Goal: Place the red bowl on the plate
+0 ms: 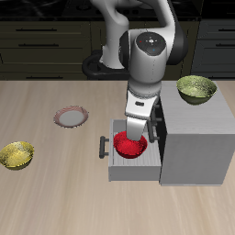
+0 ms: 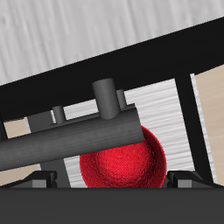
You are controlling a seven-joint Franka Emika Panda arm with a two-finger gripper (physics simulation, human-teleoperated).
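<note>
Gripper (image 1: 134, 134) down over the red bowl (image 1: 130, 146) in the open drawer (image 1: 117, 163)

Can't tell jaw width, or whether it has the bowl. Bowl looks light, rigid and glossy, so probably slippery: pinch the rim wall, 1 finger inside, 1 outside. Plate (image 1: 71, 117) sits well apart on the table (image 1: 55, 197), nothing on it

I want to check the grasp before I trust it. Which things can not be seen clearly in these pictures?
- Claw state: the exterior view hides its fingers behind the arm; the wrist view cuts them off.
- Red bowl: partly covered by the claw in the exterior view; a dark bar crosses it in the wrist view. Contact cannot be told.
- Open drawer inside: partly hidden.
- Plate: too small for detail.
</note>
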